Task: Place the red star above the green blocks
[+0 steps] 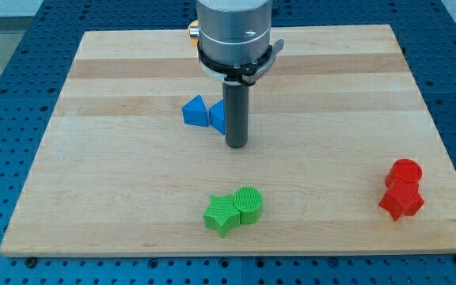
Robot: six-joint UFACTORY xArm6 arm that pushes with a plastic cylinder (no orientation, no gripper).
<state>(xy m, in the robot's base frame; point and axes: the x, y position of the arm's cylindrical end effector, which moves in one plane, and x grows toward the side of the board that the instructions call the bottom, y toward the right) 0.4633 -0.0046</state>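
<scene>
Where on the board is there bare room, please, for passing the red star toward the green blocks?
Bare wood lies between the red star and the green cylinder, and between my tip and the green star. Crowded: my tip beside the blue blocks; the red cylinder touches the star.

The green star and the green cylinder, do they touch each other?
Touching. In the camera view the green star sits directly against the green cylinder, and no wood shows between them. My tip stands apart, toward the view's top.

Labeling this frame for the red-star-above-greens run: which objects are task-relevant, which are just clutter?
Task-relevant:
red star
green star
green cylinder
my tip, mid-board, just right of the blue blocks

Clutter:
red cylinder, touching the red star
two blue blocks
</scene>
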